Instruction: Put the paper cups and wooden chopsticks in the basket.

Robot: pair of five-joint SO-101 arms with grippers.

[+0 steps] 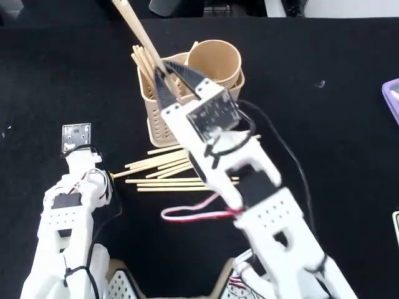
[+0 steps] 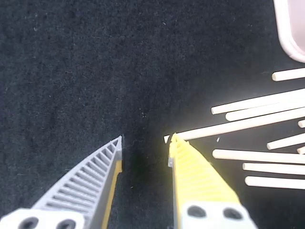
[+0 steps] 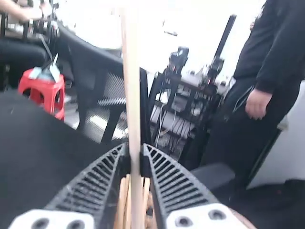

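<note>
A beige basket stands at the table's back middle, with paper cups and several wooden chopsticks upright inside. My right gripper hovers over the basket, shut on a chopstick that sticks up and away past its fingertips. More chopsticks lie loose on the black table in front of the basket. My left gripper is open, low over the table, at the left ends of those loose chopsticks, with nothing between its fingers. The left arm sits at the front left.
A purple object pokes in at the right edge of the table. A corner of the basket lies beyond the loose chopsticks in the left wrist view. The right arm crosses the table's middle, over part of the chopstick pile.
</note>
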